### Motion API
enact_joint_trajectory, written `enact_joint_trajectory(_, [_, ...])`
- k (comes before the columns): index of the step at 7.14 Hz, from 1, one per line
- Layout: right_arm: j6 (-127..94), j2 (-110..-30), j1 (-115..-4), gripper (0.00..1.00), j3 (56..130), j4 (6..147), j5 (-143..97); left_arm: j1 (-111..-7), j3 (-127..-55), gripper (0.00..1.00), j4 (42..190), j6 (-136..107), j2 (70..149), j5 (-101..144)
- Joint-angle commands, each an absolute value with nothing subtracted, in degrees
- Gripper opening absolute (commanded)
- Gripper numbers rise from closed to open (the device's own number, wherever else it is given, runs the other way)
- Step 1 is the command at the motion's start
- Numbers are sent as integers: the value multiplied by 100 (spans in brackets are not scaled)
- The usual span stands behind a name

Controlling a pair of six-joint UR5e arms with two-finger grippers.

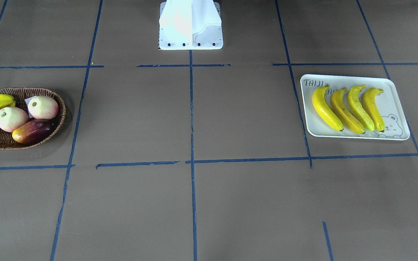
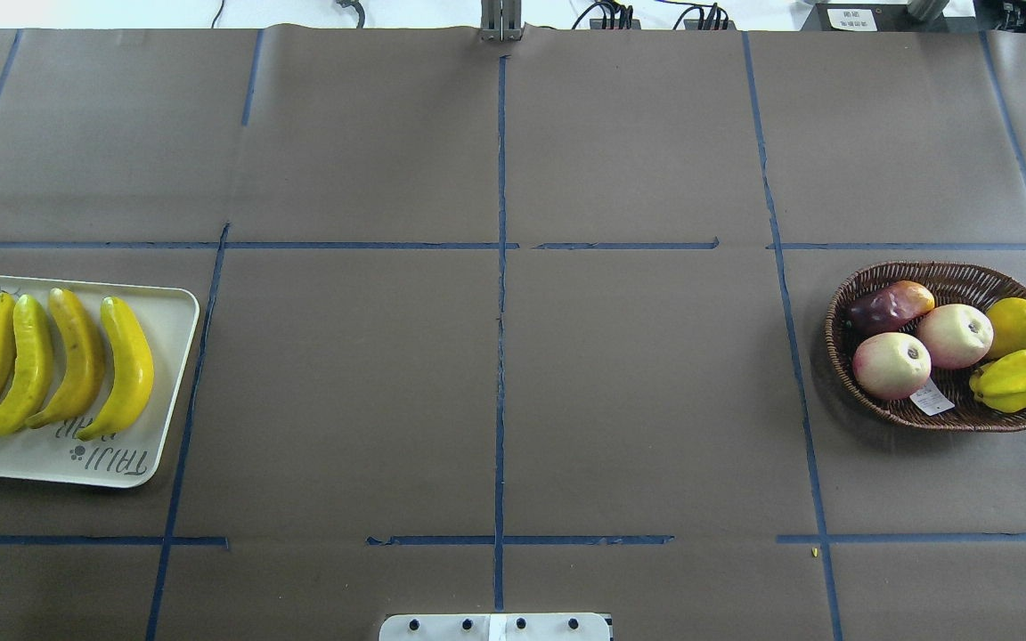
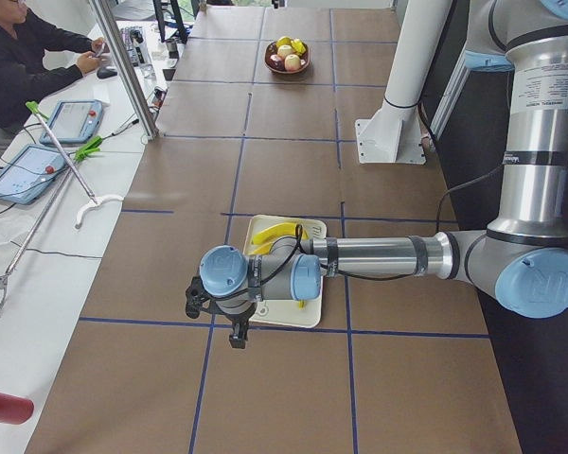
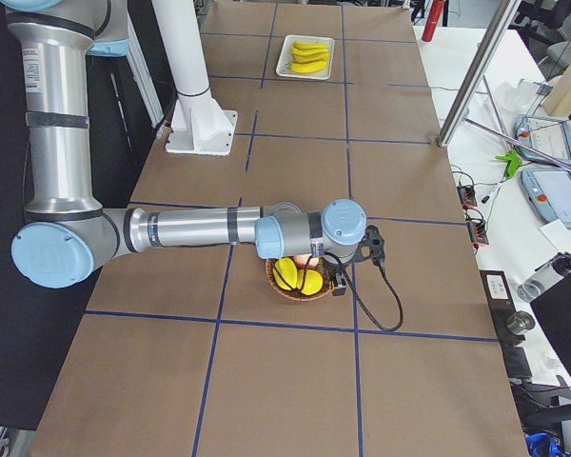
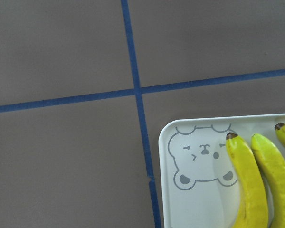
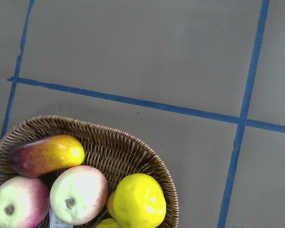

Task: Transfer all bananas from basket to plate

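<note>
Bananas (image 2: 128,365), all four of them, lie side by side on the plate (image 2: 170,392) at the left end of the desk (image 2: 566,401), their long axes running across the tray's short side, one set of tips by the bear drawing. The basket (image 2: 842,356), well apart at the right end, shows only other fruit (image 2: 954,334) and no banana. The left arm (image 3: 379,255) reaches out above the plate and the right arm (image 4: 190,228) above the basket. The left jaws and right jaws appear only from the side cameras, so I cannot tell how far either is open, but neither has hold of anything. Judging by this, nothing is left for the right jaws to fetch, and the transfer looks complete.
</note>
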State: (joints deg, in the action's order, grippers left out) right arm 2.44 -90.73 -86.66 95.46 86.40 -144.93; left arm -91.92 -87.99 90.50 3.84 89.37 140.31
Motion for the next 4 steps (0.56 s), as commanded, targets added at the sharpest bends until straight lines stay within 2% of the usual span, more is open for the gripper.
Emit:
enact_joint_trajectory(1, [246, -9158, -8666, 100, 9484, 8640, -14415, -9202, -8789, 100, 9114, 237, 8825, 13984])
enact_joint_trajectory(4, [237, -9149, -8850, 100, 9378, 8657, -14115, -9211, -8842, 100, 9114, 343, 8877, 13896])
